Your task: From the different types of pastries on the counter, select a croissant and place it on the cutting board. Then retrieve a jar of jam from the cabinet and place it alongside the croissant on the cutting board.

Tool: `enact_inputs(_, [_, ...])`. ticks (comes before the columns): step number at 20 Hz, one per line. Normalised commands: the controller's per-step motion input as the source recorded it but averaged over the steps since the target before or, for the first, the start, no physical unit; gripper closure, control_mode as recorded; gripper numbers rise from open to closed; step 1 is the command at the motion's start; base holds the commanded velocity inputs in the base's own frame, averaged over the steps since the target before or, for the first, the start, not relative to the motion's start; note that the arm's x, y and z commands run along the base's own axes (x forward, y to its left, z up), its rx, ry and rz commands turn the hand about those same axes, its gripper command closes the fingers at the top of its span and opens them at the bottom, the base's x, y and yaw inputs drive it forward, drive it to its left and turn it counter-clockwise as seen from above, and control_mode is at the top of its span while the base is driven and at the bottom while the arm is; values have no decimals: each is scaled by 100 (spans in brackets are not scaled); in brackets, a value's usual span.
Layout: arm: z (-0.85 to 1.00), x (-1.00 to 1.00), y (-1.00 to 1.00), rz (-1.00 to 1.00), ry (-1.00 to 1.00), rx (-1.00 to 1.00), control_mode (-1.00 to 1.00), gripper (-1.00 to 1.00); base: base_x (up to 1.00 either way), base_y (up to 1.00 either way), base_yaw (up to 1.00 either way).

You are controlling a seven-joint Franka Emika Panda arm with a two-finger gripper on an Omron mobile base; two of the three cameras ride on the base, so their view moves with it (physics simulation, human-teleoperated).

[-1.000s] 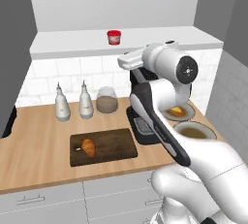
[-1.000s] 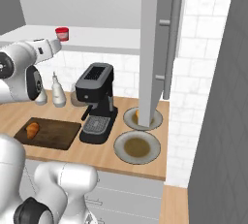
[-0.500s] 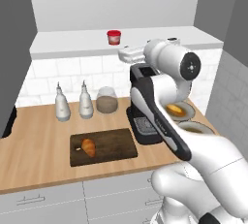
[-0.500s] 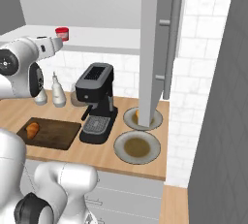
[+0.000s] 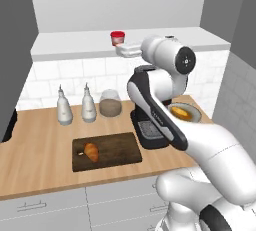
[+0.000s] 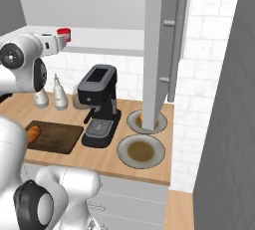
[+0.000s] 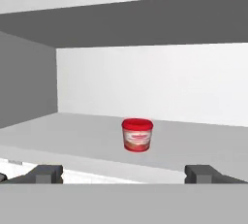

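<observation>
Ahead of spread jaws, jar of jam (image 7: 137, 135); croissant (image 5: 91, 151) seemingly on cutting board (image 5: 120, 147).

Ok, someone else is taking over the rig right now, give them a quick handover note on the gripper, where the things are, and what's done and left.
Gripper: open, empty, raised to shelf height and aimed at the jar of jam, not touching it.
Jar of jam: upright on the cabinet shelf, lid on.
Croissant: lying on the cutting board, toward its left end. That step is done.
Other pastry: on a plate beside the coffee machine; leave it.
Left: advance, close on the jar, carry it down and set it on the bare part of the board beside the croissant.
</observation>
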Motion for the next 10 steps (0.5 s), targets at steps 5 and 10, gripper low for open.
enact_inputs(5, [0,51,-4,4,15,0,-100,-100,0,0,0])
enact_inputs(10, [0,44,-2,6,6,0,-100,-100,0,0,0])
